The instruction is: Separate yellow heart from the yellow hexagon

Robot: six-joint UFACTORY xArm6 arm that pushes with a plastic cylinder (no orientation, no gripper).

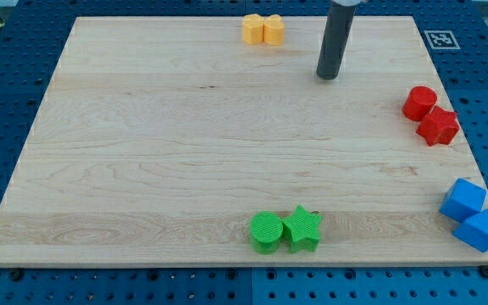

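Two yellow blocks sit touching at the view's top edge of the wooden board. The left one (252,28) is more orange and the right one (273,29) is paler yellow. I cannot tell for sure which is the heart and which is the hexagon. My tip (328,76) is the lower end of a dark rod. It rests on the board to the right of and slightly below the yellow pair, about a block's width or two away, touching neither.
A red cylinder (418,102) and a red star (438,126) touch at the view's right. Two blue blocks (463,200) (479,230) sit at the bottom right edge. A green cylinder (267,231) and a green star (302,228) touch at the bottom centre.
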